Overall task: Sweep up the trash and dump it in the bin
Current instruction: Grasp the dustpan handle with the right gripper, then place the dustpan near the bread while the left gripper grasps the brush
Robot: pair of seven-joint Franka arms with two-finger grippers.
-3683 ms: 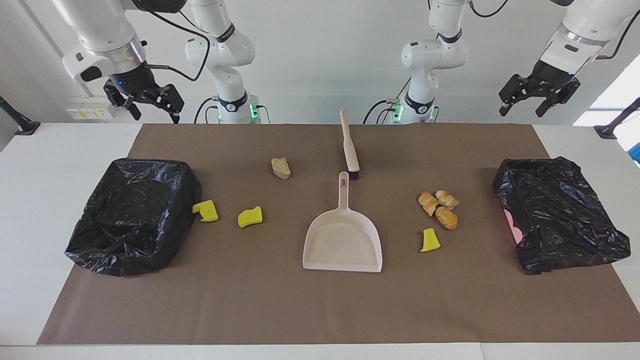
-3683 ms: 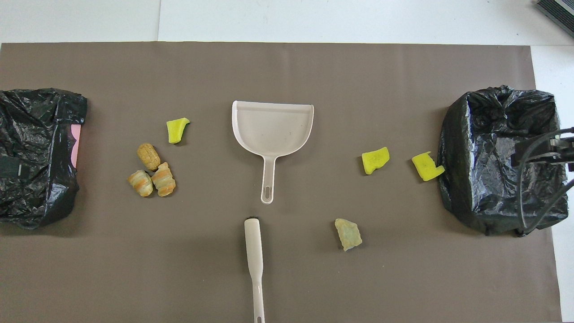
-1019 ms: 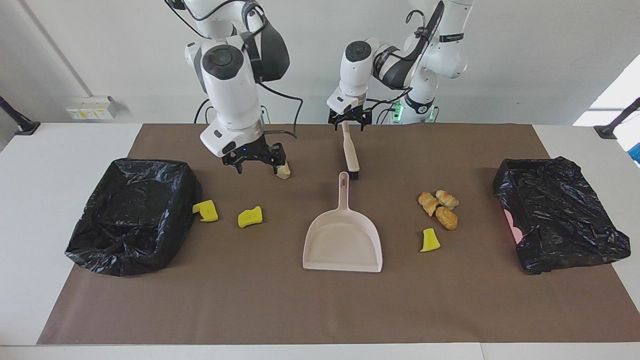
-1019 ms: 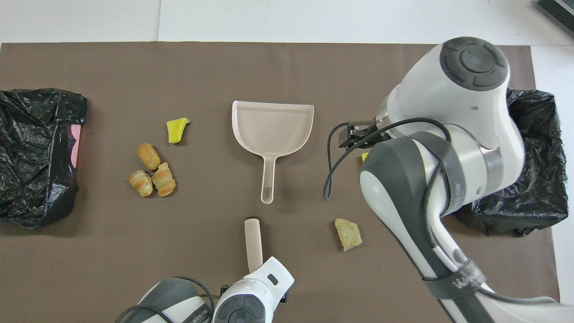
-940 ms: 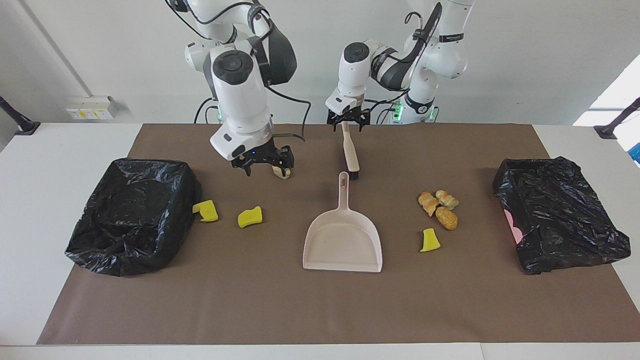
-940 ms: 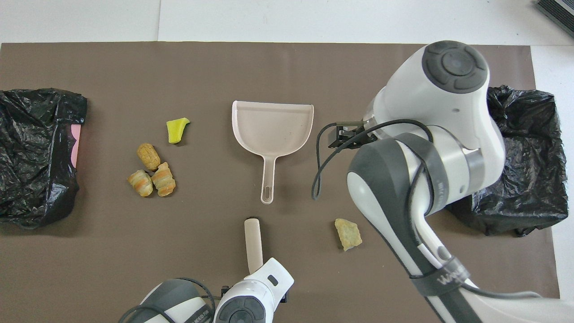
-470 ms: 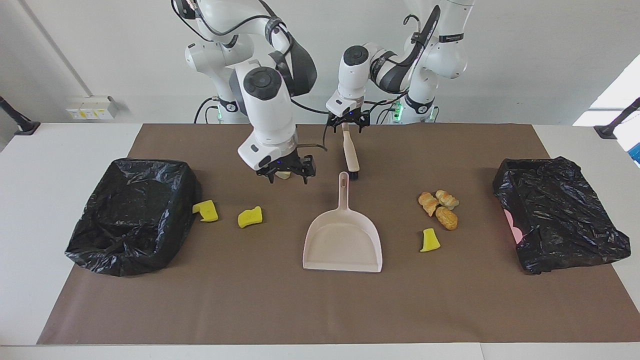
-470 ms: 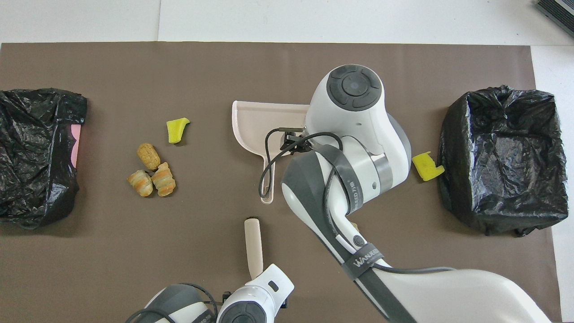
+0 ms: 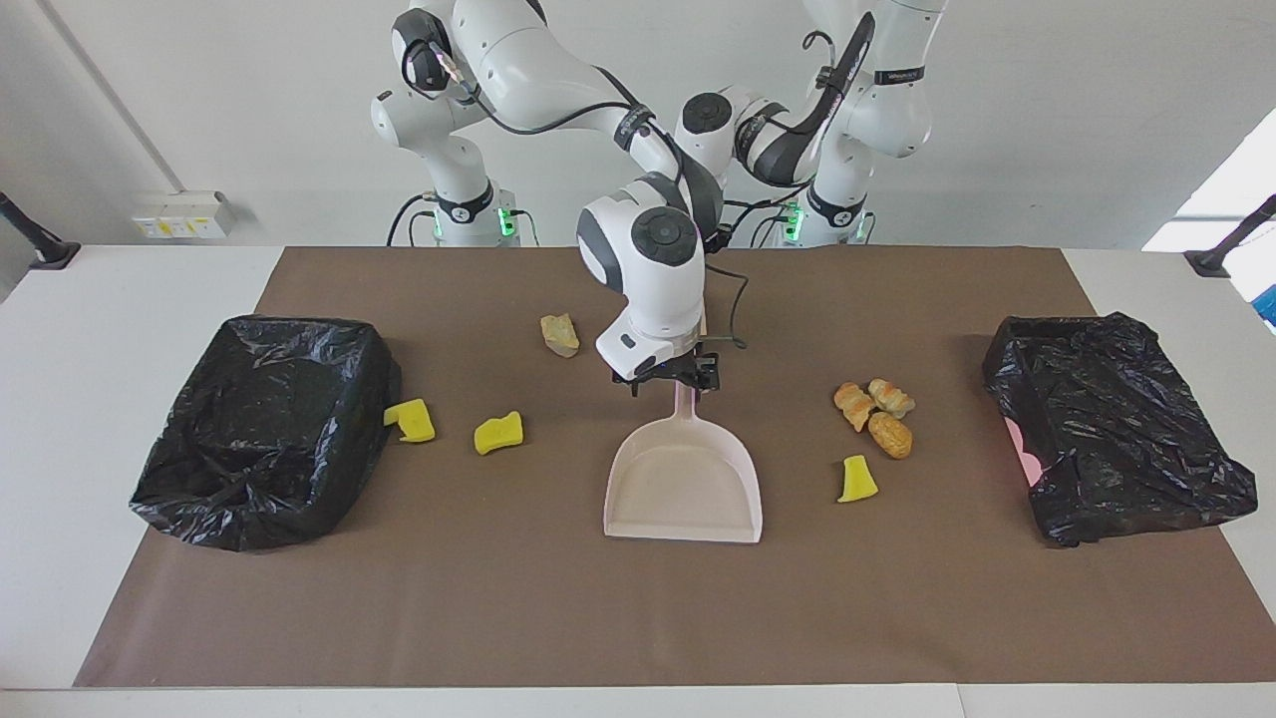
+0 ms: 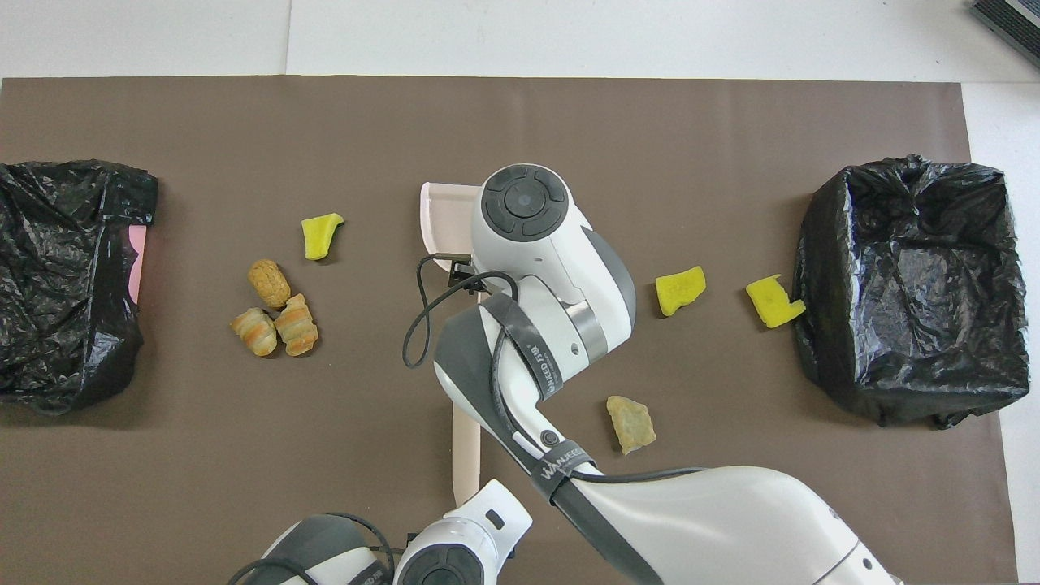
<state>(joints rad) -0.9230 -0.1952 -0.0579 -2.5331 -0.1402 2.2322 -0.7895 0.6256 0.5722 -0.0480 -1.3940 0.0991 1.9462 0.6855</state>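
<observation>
Brown mat: right pincer point(image 9: 670, 383), jaws spread, has swung over dustpan handle point(image 9: 684, 399).

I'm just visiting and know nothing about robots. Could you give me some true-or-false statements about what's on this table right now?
1. The beige plastic dustpan holds yellow scraps. False: it is empty.
2. The right gripper is at the dustpan's handle. True.
3. Three tan bread-like lumps lie clustered toward the left arm's end. True.
4. Only one black-bagged bin is here. False: two black-bagged bins, one at each end.
</observation>
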